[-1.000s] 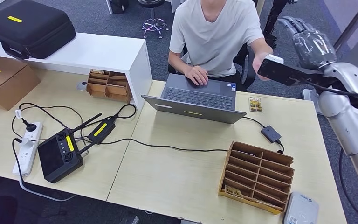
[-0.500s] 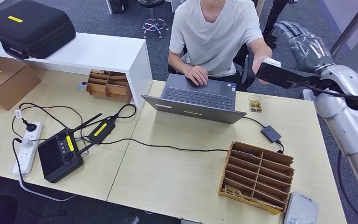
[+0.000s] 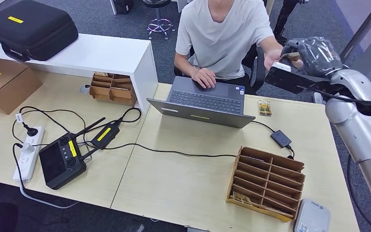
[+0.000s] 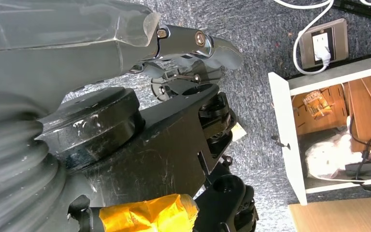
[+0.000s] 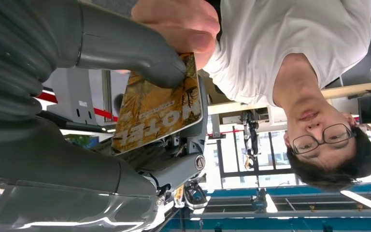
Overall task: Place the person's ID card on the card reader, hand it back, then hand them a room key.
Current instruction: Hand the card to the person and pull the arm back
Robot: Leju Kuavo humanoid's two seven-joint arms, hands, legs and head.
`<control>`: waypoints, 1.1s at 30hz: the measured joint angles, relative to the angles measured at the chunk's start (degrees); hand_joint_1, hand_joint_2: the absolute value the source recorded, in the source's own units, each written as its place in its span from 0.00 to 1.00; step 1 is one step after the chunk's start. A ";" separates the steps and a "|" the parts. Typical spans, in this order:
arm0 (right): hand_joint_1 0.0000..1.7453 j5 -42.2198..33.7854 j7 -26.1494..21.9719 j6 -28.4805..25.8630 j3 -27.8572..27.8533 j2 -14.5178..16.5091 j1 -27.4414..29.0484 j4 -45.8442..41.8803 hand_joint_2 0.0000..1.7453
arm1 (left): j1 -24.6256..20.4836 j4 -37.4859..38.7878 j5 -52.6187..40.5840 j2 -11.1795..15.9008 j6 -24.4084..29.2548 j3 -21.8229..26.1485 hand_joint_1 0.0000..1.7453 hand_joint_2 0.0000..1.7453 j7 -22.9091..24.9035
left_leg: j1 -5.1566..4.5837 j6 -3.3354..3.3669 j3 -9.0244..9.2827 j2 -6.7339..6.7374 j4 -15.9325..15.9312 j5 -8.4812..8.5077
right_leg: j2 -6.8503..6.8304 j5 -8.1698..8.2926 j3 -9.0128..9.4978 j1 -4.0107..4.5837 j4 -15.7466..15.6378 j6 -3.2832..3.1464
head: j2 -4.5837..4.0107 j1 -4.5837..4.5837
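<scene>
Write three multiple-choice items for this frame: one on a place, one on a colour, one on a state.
1. Where does the card reader lie?
A. On the laptop
B. On the desk's near right corner, beside the slotted wooden card rack
C. On the white shelf

2. What colour is the tape on the black case?
A. Yellow
B. Red
C. Blue

3. What is the right hand doing?
A. Hanging at the robot's side
B. Resting flat on the desk
C. Pinching the hotel card, which the person's hand also touches

Answers:
1 B: the head view shows the grey reader just past the rack's near right end.
2 A: a yellow strip sits on the case's top.
3 C: the right wrist view shows the thumb pressed on the card, with the person's fingers at its edge.
</scene>
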 joint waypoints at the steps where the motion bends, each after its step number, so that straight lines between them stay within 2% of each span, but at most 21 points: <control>1: 1.00 -0.01 0.00 -0.02 0.00 0.00 0.00 0.00 1.00 | 0.00 0.00 0.02 0.00 -0.01 0.00 0.00 1.00 -0.01 | 0.00 0.00 0.00 0.00 0.00 0.00 | 0.00 0.00 0.00 0.00 0.00 0.00 | 0.00 0.00; 17: 1.00 -0.15 0.00 -0.06 0.00 0.00 0.01 0.00 1.00 | 0.02 0.00 0.11 0.00 0.00 0.00 0.00 1.00 -0.03 | 0.00 0.00 0.00 0.00 0.00 0.00 | 0.00 0.00 -0.01 0.00 0.00 0.00 | 0.00 -0.01; 25: 1.00 -1.08 -0.34 -0.13 -0.02 0.00 0.18 0.00 1.00 | 0.01 0.00 1.11 0.00 -0.01 0.00 0.00 1.00 -2.09 | 0.00 0.00 0.00 0.01 0.00 0.00 | 0.01 0.00 -0.01 0.00 0.00 0.00 | 0.00 -0.01; 33: 1.00 -1.73 -0.66 -2.92 -1.07 -0.92 2.51 -1.42 1.00 | 0.10 0.00 1.77 0.00 0.00 0.00 0.00 1.00 -2.11 | 0.00 0.00 0.00 -0.01 0.01 0.00 | -0.02 0.00 -0.05 0.00 -0.02 0.00 | 0.00 -0.01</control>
